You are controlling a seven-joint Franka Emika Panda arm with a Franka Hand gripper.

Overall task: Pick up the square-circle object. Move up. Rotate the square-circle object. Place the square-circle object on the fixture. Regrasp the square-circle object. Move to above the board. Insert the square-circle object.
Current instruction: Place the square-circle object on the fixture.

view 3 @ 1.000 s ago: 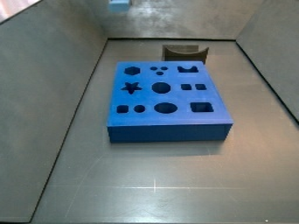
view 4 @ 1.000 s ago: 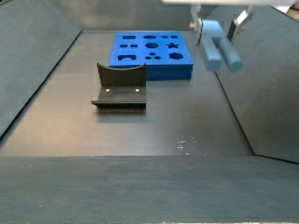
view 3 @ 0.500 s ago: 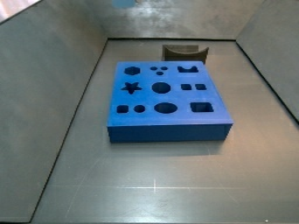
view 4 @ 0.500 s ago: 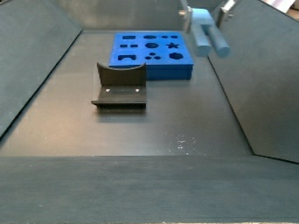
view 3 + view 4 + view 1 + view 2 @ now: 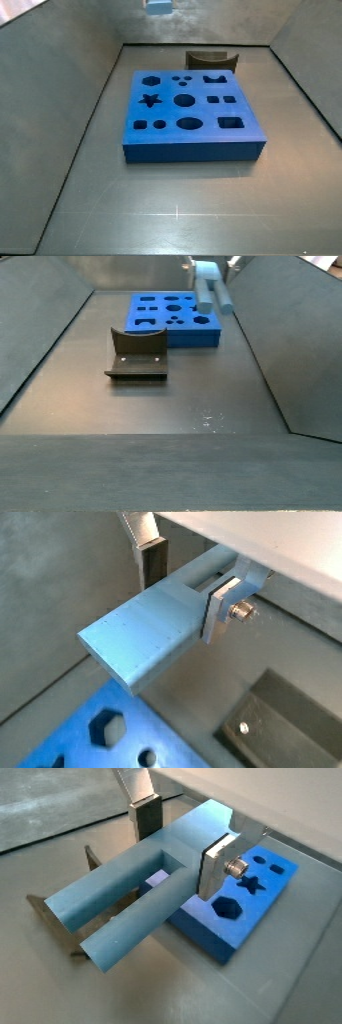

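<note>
Square-circle object (image 5: pixel 214 289) hung high over the board's (image 5: pixel 173 318) far right edge, clamped between the pincer's (image 5: pixel 182 843) two silver fingers, which were closed on its sides. It jutted out past the pincer, tilted. The step in hand seemed to be carrying it toward the fixture (image 5: pixel 136 353); staying high and holding the grip firm would avoid clipping the board.

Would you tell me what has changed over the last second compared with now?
The gripper, shut on the square-circle object throughout, carried it through the air from beside the board towards the fixture's side, so in a side view it now hangs at the board's edge. The board and fixture have not moved; nothing was released.
</note>
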